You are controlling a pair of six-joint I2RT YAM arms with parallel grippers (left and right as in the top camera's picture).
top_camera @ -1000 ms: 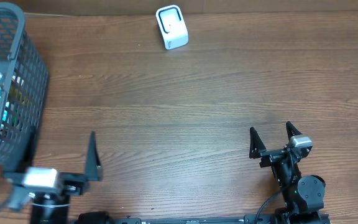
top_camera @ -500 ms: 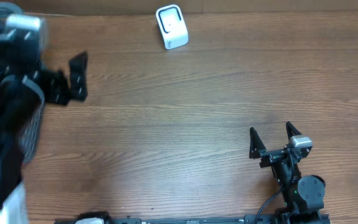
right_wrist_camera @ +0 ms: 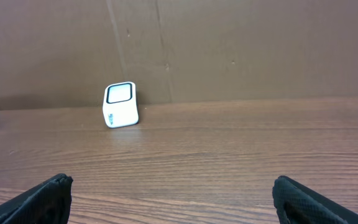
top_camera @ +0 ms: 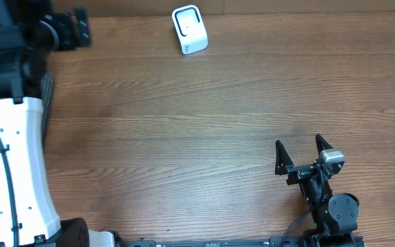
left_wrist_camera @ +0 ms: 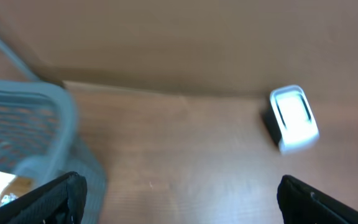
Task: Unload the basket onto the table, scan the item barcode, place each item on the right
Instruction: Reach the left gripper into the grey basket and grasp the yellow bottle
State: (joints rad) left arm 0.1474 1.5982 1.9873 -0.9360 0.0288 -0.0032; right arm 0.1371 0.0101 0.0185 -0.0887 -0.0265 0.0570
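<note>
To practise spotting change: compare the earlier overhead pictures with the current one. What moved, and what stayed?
The left arm swung from the near edge of the table to the far left corner, reaching over the basket; its fingers are open and empty. Nothing was picked up or released. The right arm, scanner and basket stayed put.

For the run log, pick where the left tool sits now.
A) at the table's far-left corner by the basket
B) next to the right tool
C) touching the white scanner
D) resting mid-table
A: the overhead view shows the left tool by the basket at the far-left corner, apart from the scanner and the right tool.
</note>
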